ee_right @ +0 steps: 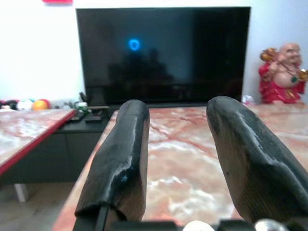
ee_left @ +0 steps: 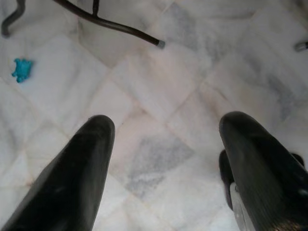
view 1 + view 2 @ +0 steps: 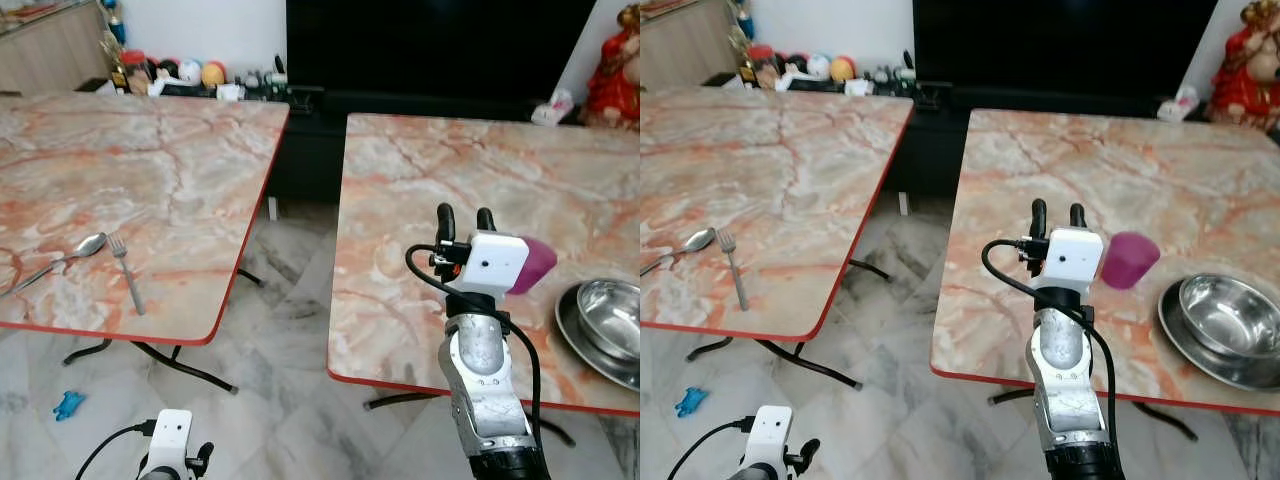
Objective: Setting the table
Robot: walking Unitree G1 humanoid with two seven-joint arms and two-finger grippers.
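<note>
The purple cup (image 3: 1130, 260) sits on the right-hand table (image 3: 1060, 160), just right of the raised right gripper (image 3: 1055, 212) and just left of the steel bowl (image 3: 1230, 312), which rests in a steel plate (image 3: 1200, 355) at the near right edge; the cutlery — a spoon (image 3: 70, 255) and a fork (image 3: 127, 270) — lies well apart from all that, on the near part of the left table (image 3: 130, 170).

What worries me most is nearest: the right arm stands up over the near edge of its table, with the cup close beside the wrist; a sideways swing to the right could, I think, knock the cup over or shove it into the bowl, and a clumsy nudge on the plate might tip it off the red-trimmed edge onto the marble floor (image 3: 280, 400). The gap between the two tables is another hazard; anything carried across and let slip there would land on stone.

The right gripper's two black fingers (image 1: 120, 159) stand apart with clear space between them, holding nothing and touching nothing — the tabletop runs away beyond them toward the dark television (image 1: 163, 53). Down low on the left, the left gripper (image 2: 166, 159) hangs over the floor, its fingers likewise spread and empty; a small blue thing (image 2: 21, 70) lies on the tiles near a table leg (image 2: 110, 24), and I cannot say what it is.
</note>
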